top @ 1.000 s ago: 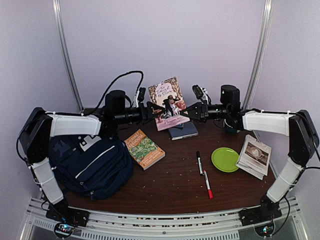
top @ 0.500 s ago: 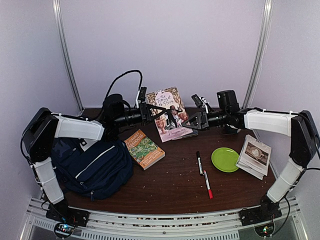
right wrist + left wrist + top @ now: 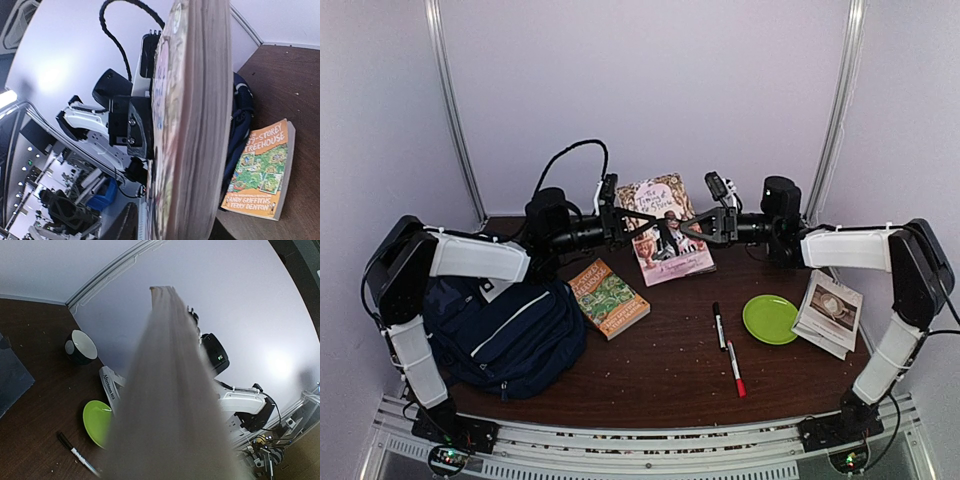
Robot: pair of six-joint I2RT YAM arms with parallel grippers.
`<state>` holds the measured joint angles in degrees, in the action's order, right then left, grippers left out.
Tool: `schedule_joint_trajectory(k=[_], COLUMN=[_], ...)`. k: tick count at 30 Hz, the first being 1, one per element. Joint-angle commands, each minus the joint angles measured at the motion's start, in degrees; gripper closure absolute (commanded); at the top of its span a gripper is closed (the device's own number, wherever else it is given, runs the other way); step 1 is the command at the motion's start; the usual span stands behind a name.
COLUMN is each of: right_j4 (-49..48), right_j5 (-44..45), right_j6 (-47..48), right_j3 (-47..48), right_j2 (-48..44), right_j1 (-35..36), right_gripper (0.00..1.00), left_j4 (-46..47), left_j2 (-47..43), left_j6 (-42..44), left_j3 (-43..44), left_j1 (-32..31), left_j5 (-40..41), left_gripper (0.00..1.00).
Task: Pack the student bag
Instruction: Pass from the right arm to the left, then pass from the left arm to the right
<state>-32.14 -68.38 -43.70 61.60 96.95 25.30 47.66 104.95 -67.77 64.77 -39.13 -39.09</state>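
Has tilted the pink book (image 3: 665, 212) since earlier; clenches it in left gripper (image 3: 632, 226), right gripper (image 3: 698, 232) released at its right edge; orange book (image 3: 608, 298) and student bag (image 3: 505, 335) near-left.

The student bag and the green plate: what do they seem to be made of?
The student bag looks like soft woven fabric, probably nylon or polyester, in matt navy: it slumps and creases, and a white stripe runs across it. The green plate is probably plastic, smooth and slightly glossy: it has one even bright colour and a thin rim. Glazed ceramic cannot be ruled out.
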Motion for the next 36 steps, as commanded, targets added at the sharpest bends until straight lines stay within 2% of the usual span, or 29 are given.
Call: schedule_joint_trajectory(k=[1, 4, 7, 9, 12, 13, 15, 16, 19, 22, 24, 28, 32, 36], right_j4=[-26.5, -27.3, -22.0, -14.6, 3.0, 7.4, 13.3, 14.4, 15.0, 21.6, 24.1, 26.7, 30.2, 29.1], right_j5=[-4.1, -4.0, -3.4, -2.1, 1.1, 2.5, 3.6, 3.7, 4.3, 5.8, 7.4, 9.8, 10.2, 9.3], right_j6=[-22.0, -22.8, -19.2, -14.0, -0.5, 4.8, 8.9, 9.5, 9.6, 14.6, 18.4, 24.5, 27.7, 26.7], right_j3=[-0.6, -0.7, -0.3, 0.1, 1.6, 2.1, 2.6, 2.7, 1.9, 1.7, 0.6, -0.2, 2.0, 2.0], right_j2=[3.9, 4.6, 4.1, 3.3, 1.3, 0.5, -0.4, -0.9, -2.5, -4.7, -6.4, -8.5, -7.8, -7.2], right_j1=[0.1, 0.1, 0.2, 0.2, 0.2, 0.3, 0.2, -0.2, -2.0, -4.7, -5.9, -7.1, -7.4, -7.5], right_gripper=[0.64, 0.69, 0.74, 0.79, 0.91, 0.97, 1.00, 1.00, 1.00, 1.00, 1.00, 1.00, 1.00, 1.00], left_j4=[1.5, 1.7, 1.2, 0.0, -4.1, -5.8, -11.1, -15.0, -35.7, -60.4, -71.6, -84.6, -97.8, -106.5], left_j2=[1.2, 1.4, 1.4, 1.3, 1.1, 1.0, 0.5, -0.2, -4.5, -10.1, -12.9, -20.0, -23.8, -24.0], left_j6=[0.5, 0.5, 0.6, 0.9, 3.0, 4.0, 6.8, 9.3, 22.0, 36.7, 41.3, 44.3, 42.0, 35.3], left_j3=[2.5, 2.4, 2.4, 2.6, 3.4, 3.8, 4.8, 5.3, 7.3, 10.6, 10.5, 5.8, 4.1, 2.8], left_j1=[-0.3, -0.4, -0.5, -0.4, -0.4, -0.4, -0.4, -0.4, -0.5, -1.5, -2.3, -6.5, -12.2, -15.3], left_j5=[-1.0, -1.1, -1.1, -1.2, -1.2, -1.2, -0.6, 0.1, 6.0, 17.9, 26.0, 40.6, 52.2, 54.4], left_gripper=[1.00, 1.00, 1.00, 1.00, 0.99, 0.95, 0.71, 0.61, 0.46, 0.39, 0.37, 0.36, 0.35, 0.35])
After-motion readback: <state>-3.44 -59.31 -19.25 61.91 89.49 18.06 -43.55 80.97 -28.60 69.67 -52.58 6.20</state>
